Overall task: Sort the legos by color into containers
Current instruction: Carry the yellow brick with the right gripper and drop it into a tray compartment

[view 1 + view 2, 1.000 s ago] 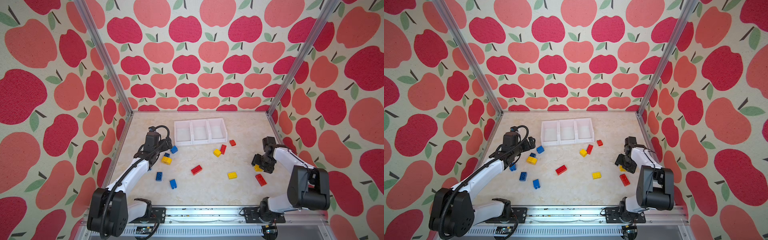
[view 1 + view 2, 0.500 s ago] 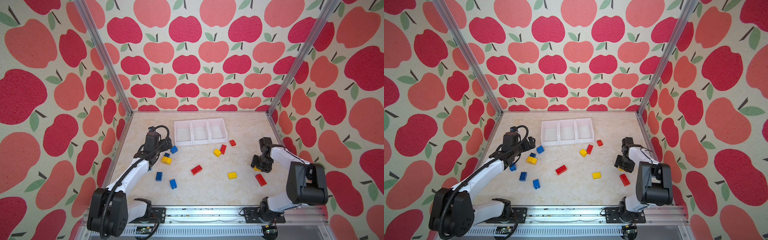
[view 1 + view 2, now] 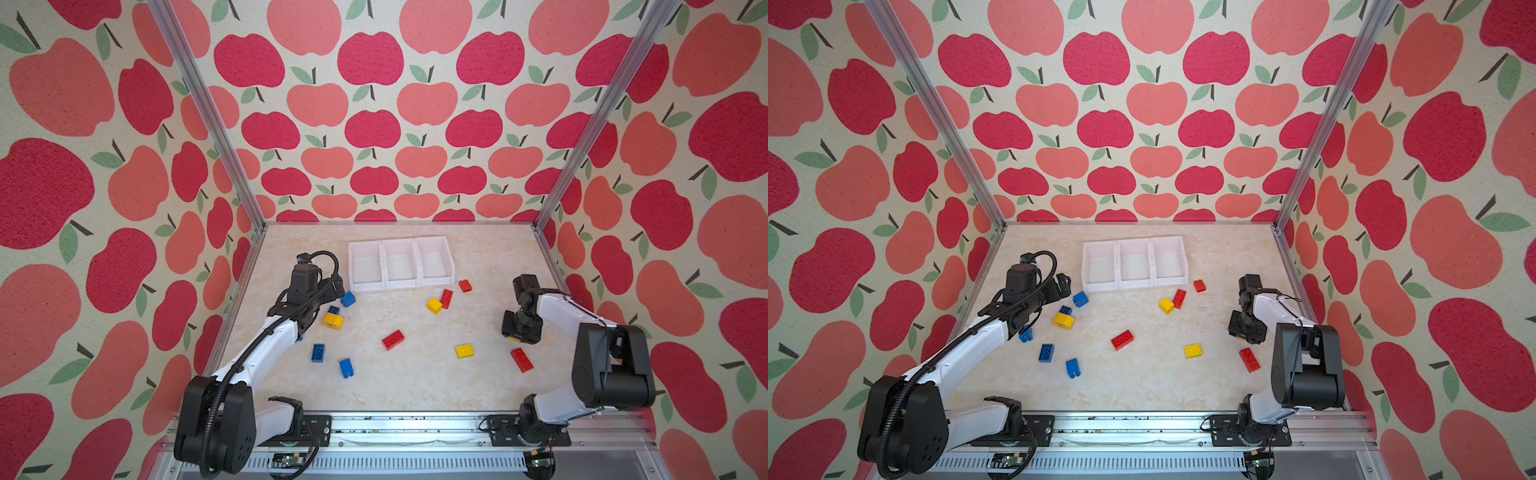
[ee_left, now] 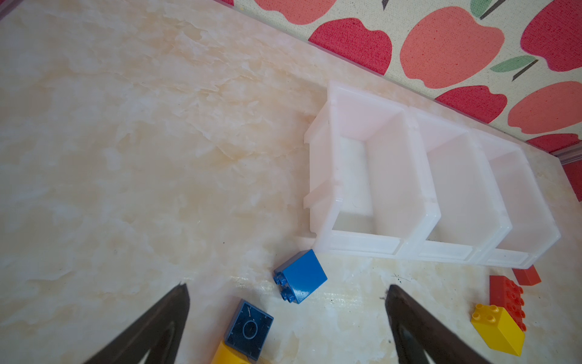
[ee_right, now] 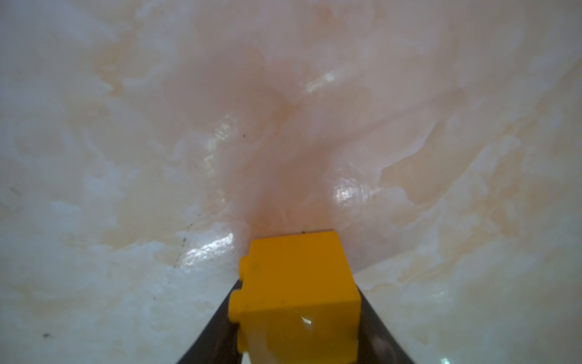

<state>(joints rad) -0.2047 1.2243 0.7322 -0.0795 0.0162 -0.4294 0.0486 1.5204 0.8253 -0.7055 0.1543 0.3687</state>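
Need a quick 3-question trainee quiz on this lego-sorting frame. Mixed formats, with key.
1. True or false: all three containers are empty.
2. Which brick sits between the fingers of the right gripper? A red, B yellow, C blue.
3. Fill in: the fingers of the left gripper, by the blue brick, stand ___.
Key: 1 true; 2 B, the yellow brick; 3 open.

Bricks (image 3: 392, 339) in red, yellow and blue; white bins (image 3: 365, 286).
Walls (image 3: 374, 124) patterned with red and coral apples; cream marbled tabletop (image 3: 415, 386).
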